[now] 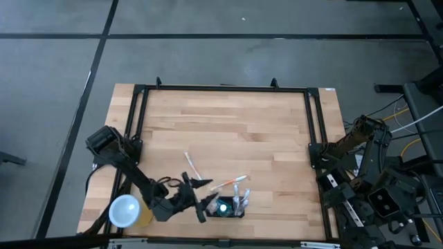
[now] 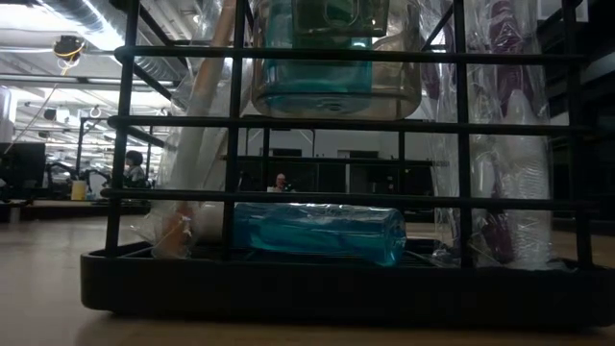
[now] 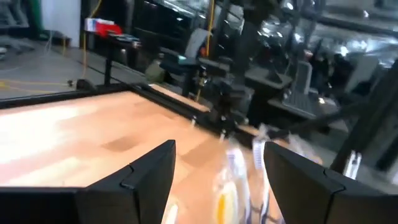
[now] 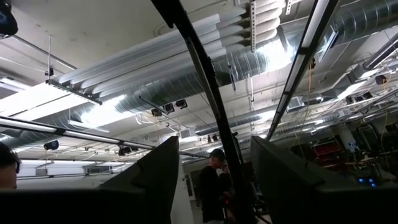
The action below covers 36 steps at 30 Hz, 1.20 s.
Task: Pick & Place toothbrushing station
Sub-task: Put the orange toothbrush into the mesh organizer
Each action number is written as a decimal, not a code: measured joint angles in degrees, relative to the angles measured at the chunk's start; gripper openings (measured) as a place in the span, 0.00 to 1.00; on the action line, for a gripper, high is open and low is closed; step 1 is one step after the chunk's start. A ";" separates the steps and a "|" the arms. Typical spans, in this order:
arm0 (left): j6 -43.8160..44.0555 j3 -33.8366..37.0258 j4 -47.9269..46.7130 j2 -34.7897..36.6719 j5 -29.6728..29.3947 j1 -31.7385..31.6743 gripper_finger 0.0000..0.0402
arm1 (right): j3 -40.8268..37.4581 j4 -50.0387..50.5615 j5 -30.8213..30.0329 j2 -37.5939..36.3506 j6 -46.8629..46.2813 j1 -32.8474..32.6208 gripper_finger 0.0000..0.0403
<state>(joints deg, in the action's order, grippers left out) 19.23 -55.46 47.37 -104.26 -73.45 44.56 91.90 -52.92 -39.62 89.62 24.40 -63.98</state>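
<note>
The black holder box (image 1: 228, 207) is sitting near the front edge of the tabletop (image 1: 228, 124), a little right of the middle, with a teal bottle (image 2: 317, 231) lying inside it and wrapped toothbrushes (image 1: 239, 200) sticking out of it; in the low view its black tray and bars are filling the whole picture. The left pincer (image 1: 201, 200) is hanging above the box and a little to its left, so the box is lying below and to the right of the fingers, clear of them. The box's long side seems to be running left to right, along the line of the arm's reach. The left pincer is standing released, fingers spread wide with nothing between them, as the left wrist view is showing. The left arm is stretching high across the front left corner, past a yellow cup with a white top (image 1: 126, 211). Two more wrapped toothbrushes (image 1: 190, 166) are lying on the wood just behind the box. The right arm is waiting folded off the right edge, far from the box; the right pincer (image 4: 214, 180) is pointing at the ceiling, parted and empty. The left arm is clearly the nearer one for any next grasp.
</note>
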 joint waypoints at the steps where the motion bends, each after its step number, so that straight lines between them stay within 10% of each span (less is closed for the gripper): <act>1: 0.32 -0.08 -0.66 0.48 -0.49 0.04 0.60 | 0.00 0.11 0.00 0.00 0.00 -0.07 0.50; 4: -2.61 0.10 -5.19 1.74 -0.73 0.11 0.60 | 0.00 0.36 0.00 0.00 0.02 -0.25 0.50; 7: -2.43 0.09 -8.79 5.69 -15.60 1.15 0.59 | 0.00 0.36 0.04 0.00 0.02 -0.50 0.50; 14: 9.15 5.95 -13.38 13.76 -16.60 -3.22 0.54 | 0.00 0.83 3.66 0.04 0.09 -0.62 0.50; 17: 9.79 9.33 -16.49 17.63 -7.74 -6.43 0.50 | 0.00 0.99 5.25 0.32 0.04 -0.64 0.50; 23: 18.83 15.18 -31.24 25.39 35.70 -19.68 0.48 | -0.02 1.22 6.03 1.51 0.07 -0.62 0.50; 29: 43.12 14.01 -57.97 30.58 37.17 -32.84 0.48 | -0.02 1.01 6.24 1.66 0.28 -0.62 0.50; 36: 65.02 13.12 -94.48 30.35 52.23 -39.42 0.46 | -0.02 0.54 7.56 1.85 1.32 -0.58 0.50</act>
<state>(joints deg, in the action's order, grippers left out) 84.25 -42.35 -47.11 -73.91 -21.22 5.14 91.88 -52.37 -32.05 91.48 25.73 -64.55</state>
